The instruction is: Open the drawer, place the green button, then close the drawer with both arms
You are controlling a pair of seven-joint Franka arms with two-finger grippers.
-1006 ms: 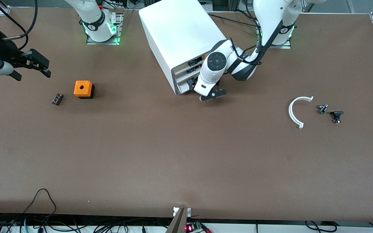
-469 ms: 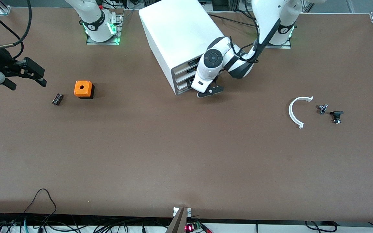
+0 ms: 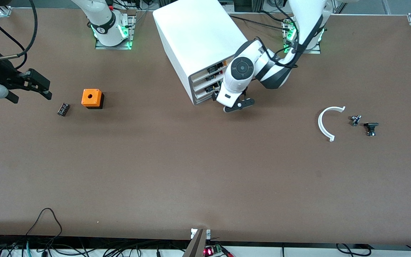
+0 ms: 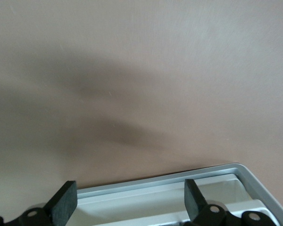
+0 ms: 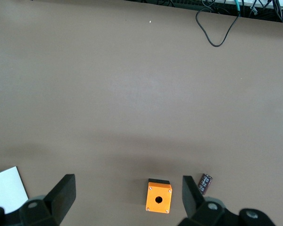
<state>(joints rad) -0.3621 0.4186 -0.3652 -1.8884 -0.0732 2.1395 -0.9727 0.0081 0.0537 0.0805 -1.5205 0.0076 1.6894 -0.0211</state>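
The white cabinet [image 3: 194, 35] stands near the arms' bases with three white drawers in its grey-rimmed front; the lowest drawer [image 3: 203, 95] looks pushed in. My left gripper [image 3: 239, 104] hangs open, low in front of the cabinet at its corner toward the left arm's end. In the left wrist view its fingers [image 4: 65, 201] straddle the grey rim [image 4: 155, 181] and a white drawer front [image 4: 146, 206]. Two tiny dark parts [image 3: 355, 120] [image 3: 370, 128] lie toward the left arm's end; I cannot tell which is the button. My right gripper [image 3: 34, 85] is open and empty.
An orange box with a round hole [image 3: 92, 98] and a small dark part [image 3: 63, 109] lie near the right gripper; both show in the right wrist view [image 5: 159, 197] [image 5: 205, 183]. A white curved strip [image 3: 325, 123] lies beside the tiny parts.
The left gripper went in toward the cabinet's front, then drew back out toward the left arm's end. The right gripper shifted a little away from the arms' bases.
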